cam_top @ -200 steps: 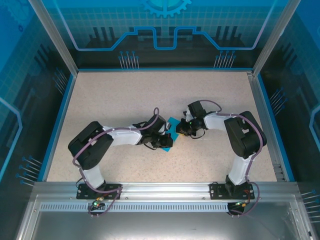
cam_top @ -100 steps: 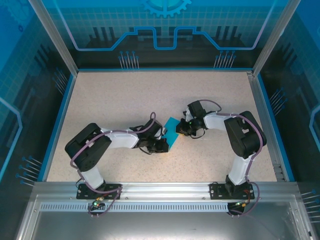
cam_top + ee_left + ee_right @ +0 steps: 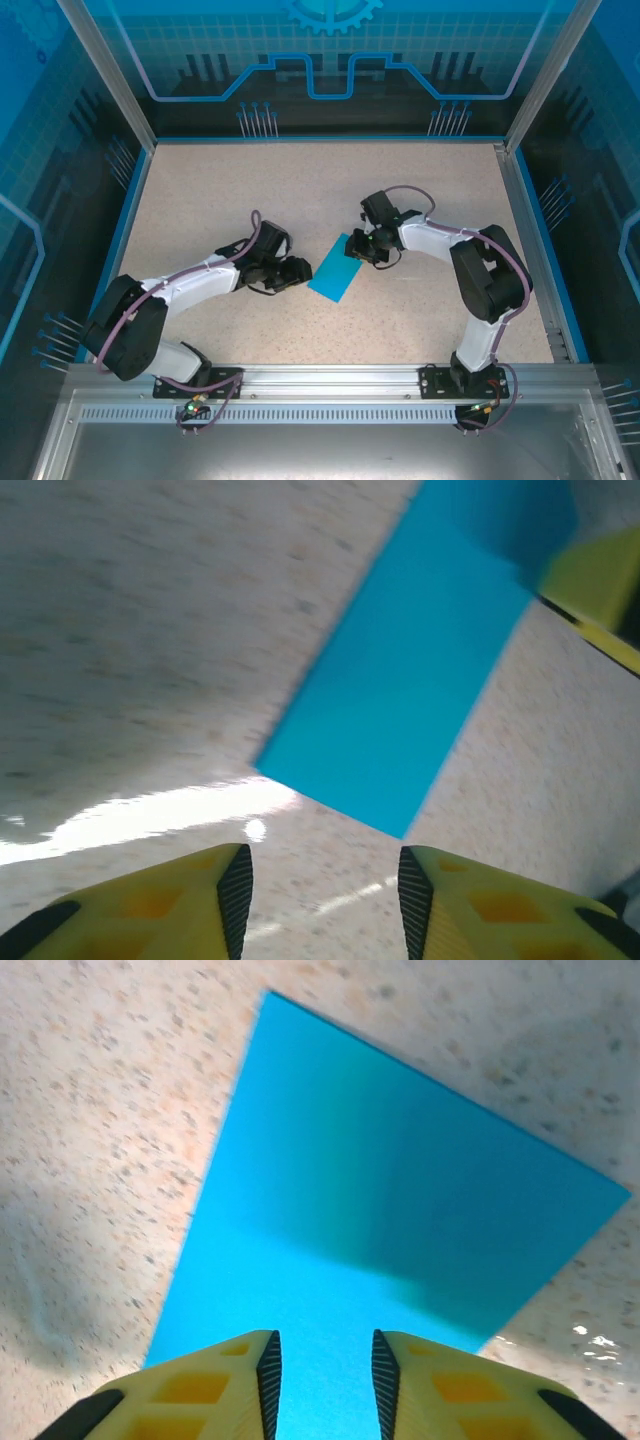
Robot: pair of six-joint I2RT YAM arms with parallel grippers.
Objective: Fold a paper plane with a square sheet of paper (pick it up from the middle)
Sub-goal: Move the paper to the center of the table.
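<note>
The teal-blue sheet of paper (image 3: pixel 335 272) lies flat on the speckled table as a folded narrow rectangle, slanting from lower left to upper right. My left gripper (image 3: pixel 300 268) stands open just left of it, with bare table between its fingers. In the left wrist view the paper (image 3: pixel 420 680) lies ahead of the left gripper (image 3: pixel 320 865), apart from it. My right gripper (image 3: pixel 357 250) hovers over the paper's upper right end. In the right wrist view its jaws stand apart above the paper (image 3: pixel 380 1190), the right gripper (image 3: pixel 325 1345) holding nothing.
The speckled table (image 3: pixel 250 190) is bounded by a blue rim and metal frame posts (image 3: pixel 110 80). A yellow finger of the right gripper (image 3: pixel 600 590) shows at the far end of the paper in the left wrist view.
Both grippers have opened. The left arm has drawn back to the left, off the paper. The right gripper shifted slightly up and left. The paper now lies flat, only its upper right end still partly covered by the right gripper.
</note>
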